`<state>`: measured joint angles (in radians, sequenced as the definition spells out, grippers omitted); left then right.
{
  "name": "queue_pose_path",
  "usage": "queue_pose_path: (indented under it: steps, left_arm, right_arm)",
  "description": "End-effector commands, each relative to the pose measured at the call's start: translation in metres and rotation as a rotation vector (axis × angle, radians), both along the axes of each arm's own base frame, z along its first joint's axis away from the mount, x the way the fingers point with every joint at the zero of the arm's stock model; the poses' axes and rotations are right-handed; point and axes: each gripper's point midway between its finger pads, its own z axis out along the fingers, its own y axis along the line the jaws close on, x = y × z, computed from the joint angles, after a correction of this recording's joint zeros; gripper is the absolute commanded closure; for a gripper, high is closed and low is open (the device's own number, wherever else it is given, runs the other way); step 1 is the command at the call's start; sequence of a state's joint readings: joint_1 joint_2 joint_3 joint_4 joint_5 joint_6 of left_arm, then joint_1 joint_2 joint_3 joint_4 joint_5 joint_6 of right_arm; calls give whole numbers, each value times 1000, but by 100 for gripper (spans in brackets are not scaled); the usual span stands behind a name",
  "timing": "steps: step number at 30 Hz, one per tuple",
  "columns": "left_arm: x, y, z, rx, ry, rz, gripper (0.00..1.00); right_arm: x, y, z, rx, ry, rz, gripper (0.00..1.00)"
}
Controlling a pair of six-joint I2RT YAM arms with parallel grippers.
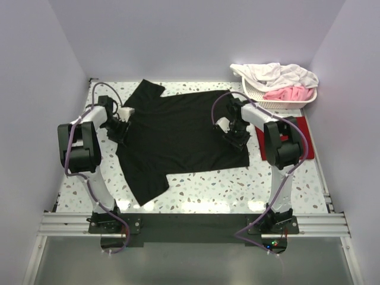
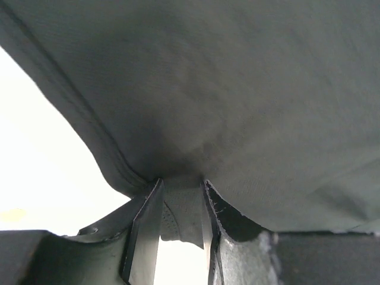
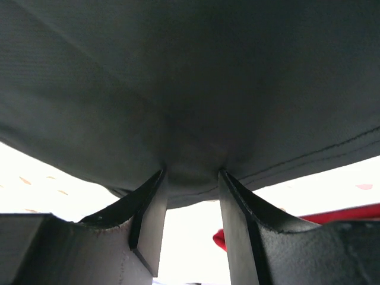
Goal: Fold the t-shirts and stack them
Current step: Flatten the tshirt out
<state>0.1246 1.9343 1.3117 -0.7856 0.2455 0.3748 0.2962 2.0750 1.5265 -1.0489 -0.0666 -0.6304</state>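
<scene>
- On the far left of the overhead view, my left arm (image 1: pixel 83 142) reaches in over the speckled desk (image 1: pixel 237 190) to the left edge of the black t-shirt (image 1: pixel 178 133).
- The left jaws are part open over that edge. In the left wrist view the black t-shirt (image 2: pixel 237 89) lies flat beneath the two parted fingers (image 2: pixel 142 231).
- The black t-shirt lies spread out across the middle of the desk. Its two sleeves are on the left, one toward the far side and one toward the near edge, and its straight hem is on the right.
- My right arm (image 1: pixel 279 145) comes in from the right, with its tip over the hem side of the shirt.
- The right jaws are part open over the black t-shirt (image 3: pixel 190 77) as well. The right wrist view shows cloth lying flat beneath the parted fingers (image 3: pixel 148 225), with a stitched hem line running off to the right.
- The dark red t-shirt (image 1: pixel 307 142) lies flat on the desk at the right, partly under the right arm, and a strip of it (image 3: pixel 356 212) shows below the black cloth.
- In the far right corner stands a white basket (image 1: pixel 279 105) holding white and pink cloth.
</scene>
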Motion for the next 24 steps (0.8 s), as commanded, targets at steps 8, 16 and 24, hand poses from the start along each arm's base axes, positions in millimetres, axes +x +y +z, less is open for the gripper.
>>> queue_pose_path:
  steps: [8, 16, 24]
  left_arm:
    - [71, 15, 11, -30, -111, -27, 57]
    - [13, -25, 83, -183, -230, -254, 46]
    - [-32, -29, 85, -159, -233, -325, 44]
  right_arm:
    - [8, 19, 33, 106, -50, 33, 51]
    - [-37, 12, 70, 149, -78, 188, 47]
    - [-55, 20, 35, 58, -123, 263, 53]
